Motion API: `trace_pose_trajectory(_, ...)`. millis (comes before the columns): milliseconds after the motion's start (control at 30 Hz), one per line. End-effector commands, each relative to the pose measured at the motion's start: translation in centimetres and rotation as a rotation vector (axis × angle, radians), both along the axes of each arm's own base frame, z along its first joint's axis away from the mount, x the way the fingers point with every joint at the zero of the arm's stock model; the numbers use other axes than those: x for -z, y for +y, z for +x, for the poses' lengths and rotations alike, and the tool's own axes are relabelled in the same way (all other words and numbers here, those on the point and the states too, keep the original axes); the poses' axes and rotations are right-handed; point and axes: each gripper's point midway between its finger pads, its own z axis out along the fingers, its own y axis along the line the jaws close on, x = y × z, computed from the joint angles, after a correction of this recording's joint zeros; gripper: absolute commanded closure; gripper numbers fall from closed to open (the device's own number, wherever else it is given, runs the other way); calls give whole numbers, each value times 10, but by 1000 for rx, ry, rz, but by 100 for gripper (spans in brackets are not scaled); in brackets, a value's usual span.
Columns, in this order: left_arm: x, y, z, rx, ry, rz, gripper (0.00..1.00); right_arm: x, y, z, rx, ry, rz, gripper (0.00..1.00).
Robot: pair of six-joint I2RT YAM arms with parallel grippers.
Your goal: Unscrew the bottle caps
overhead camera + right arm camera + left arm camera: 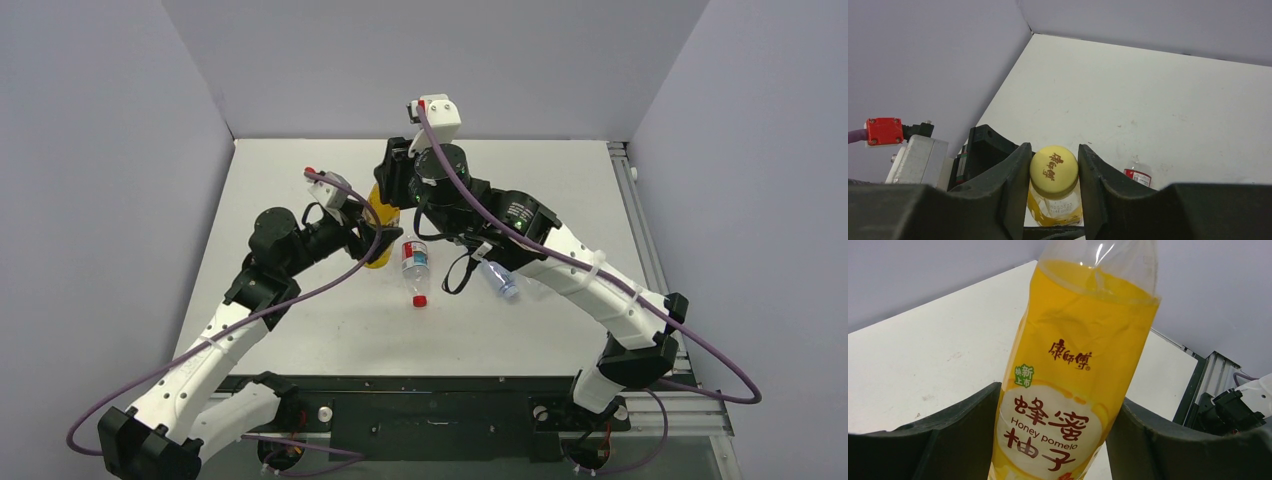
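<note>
The yellow-orange juice bottle [379,222] is held upright above the table. My left gripper [1058,440] is shut on its labelled body [1073,390], one finger on each side. My right gripper [1053,172] comes in from the side and is closing on the bottle's yellow cap [1053,166], with both fingers touching the cap's sides. In the top view the right gripper [396,178] hides the cap. A clear bottle with a red-white label [415,262] lies on the table with its red cap [419,300] towards the near edge. It also shows in the right wrist view [1137,175]. The blue-label bottle is out of view.
A clear bluish bottle [501,280] lies partly under my right forearm. The left wrist camera housing with a red connector [883,131] sits close beside the right fingers. Grey walls close in the table [300,330] at the left, back and right.
</note>
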Motion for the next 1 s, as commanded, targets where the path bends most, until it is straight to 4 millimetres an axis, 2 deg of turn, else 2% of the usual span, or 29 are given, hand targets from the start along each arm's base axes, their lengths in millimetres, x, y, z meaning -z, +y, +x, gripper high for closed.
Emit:
trace_pose_trajectory(0,-45,5,0,-26,-87,-74,100,-16,-6,4,22,-20,43,72)
trace_pose_trajectory(67,-44,4,1,-26,-81,-75,100,-19,-6,4,19,-24,50,89)
trace_pose_trajectory(133,-45,4,2,-26,-76,-78,100,-22,-6,2,3,-33,62,100)
trace_pose_trajectory(233,-52,2,-1,-11,-78,-91,100,-29,1,-4,-82,-60,82,100)
trace_pose_trajectory(267,-54,2,-3,4,-78,-93,100,-35,6,-11,-148,-68,92,100)
trace_pose_trajectory(300,-59,-1,-9,35,-76,-102,100,-41,7,-14,-183,-90,95,100)
trace_pose_trajectory(367,-68,0,-19,93,-71,-125,100,-54,16,-34,-348,-112,122,100)
trace_pose_trajectory(433,-77,1,-31,169,-62,-162,100,-62,17,-40,-434,-123,151,100)
trace_pose_trajectory(500,-85,2,-46,248,-52,-197,100,-75,19,-67,-629,-140,206,100)
trace_pose_trajectory(533,-88,2,-51,273,-51,-205,100,-78,17,-69,-661,-150,218,100)
trace_pose_trajectory(567,-91,1,-60,324,-44,-213,100,-83,16,-85,-747,-170,240,100)
trace_pose_trajectory(600,-94,1,-65,350,-31,-223,100,-84,15,-89,-778,-182,246,100)
trace_pose_trajectory(633,-96,0,-74,399,-39,-217,100,-88,14,-102,-844,-206,258,100)
trace_pose_trajectory(700,-100,-2,-86,459,-29,-220,100,-91,11,-113,-899,-234,260,100)
trace_pose_trajectory(867,-105,-5,-97,509,-14,-231,100,-95,6,-115,-905,-272,238,100)
trace_pose_trajectory(900,-105,-5,-96,507,-12,-231,100,-93,4,-109,-868,-265,227,99)
trace_pose_trajectory(933,-102,-6,-95,503,-12,-228,100,-92,3,-104,-835,-262,219,91)
trace_pose_trajectory(967,-100,-6,-91,488,-2,-227,100,-94,-2,-88,-716,-265,215,71)
